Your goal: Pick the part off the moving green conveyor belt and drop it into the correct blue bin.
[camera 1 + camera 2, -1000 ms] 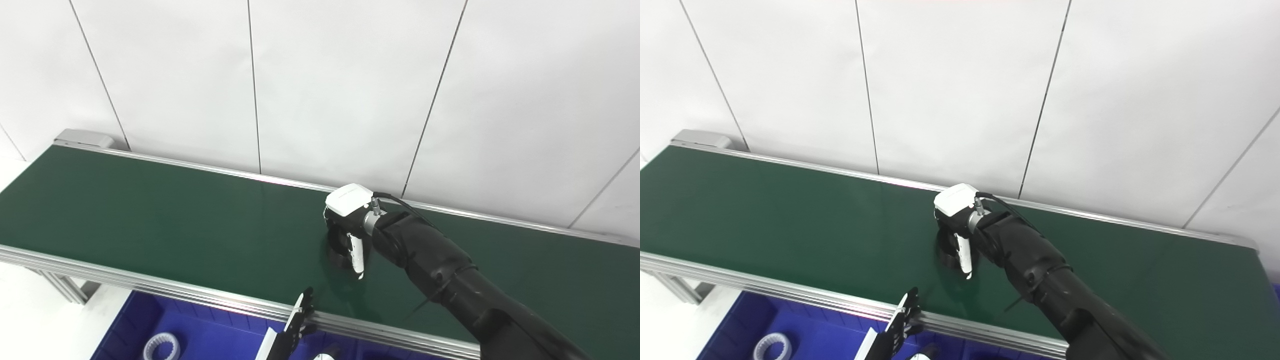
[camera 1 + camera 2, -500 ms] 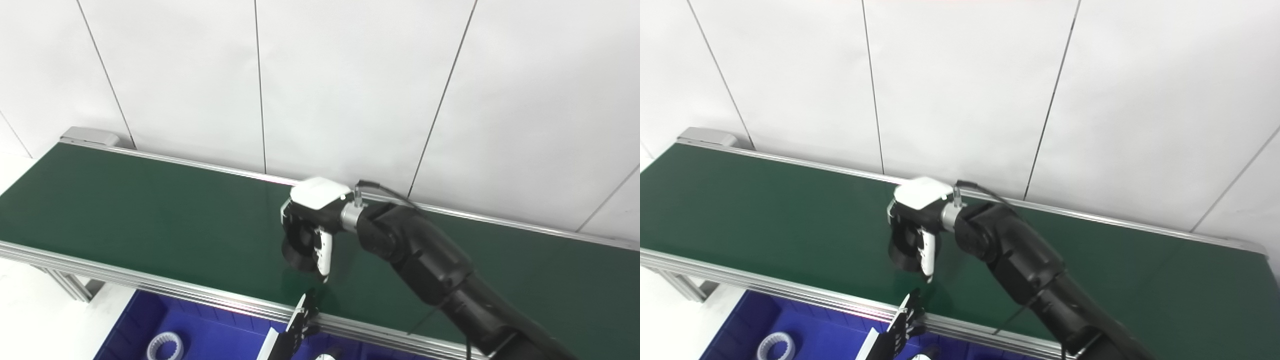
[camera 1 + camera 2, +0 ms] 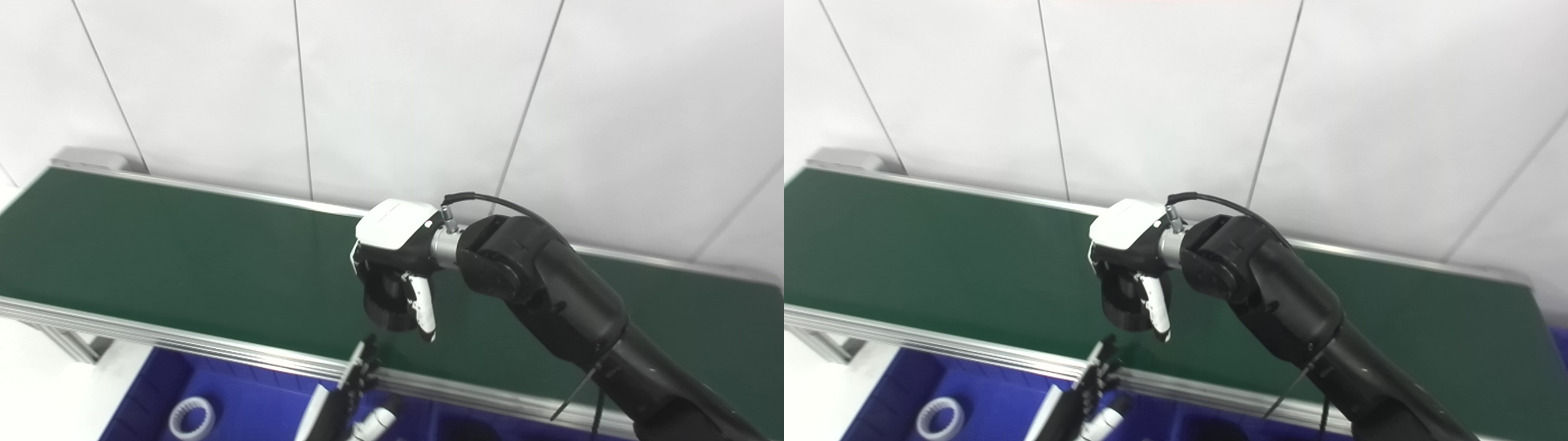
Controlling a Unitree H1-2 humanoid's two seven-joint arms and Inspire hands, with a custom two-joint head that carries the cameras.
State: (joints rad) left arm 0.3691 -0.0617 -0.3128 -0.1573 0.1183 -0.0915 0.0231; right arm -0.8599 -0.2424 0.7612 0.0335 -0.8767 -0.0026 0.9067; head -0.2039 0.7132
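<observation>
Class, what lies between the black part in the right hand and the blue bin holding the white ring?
In both views: green belt, then its aluminium rail. The right hand holds the black part; the blue bin sits below.

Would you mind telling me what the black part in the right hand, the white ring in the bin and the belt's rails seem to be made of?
Black part, held by the right hand: probably matte plastic or rubber; dull, no glints.
White ring in the blue bin: likely plastic; flat white, toothed edge.
Rails of the conveyor belt: aluminium by the look; silvery, brushed, grooved.
</observation>
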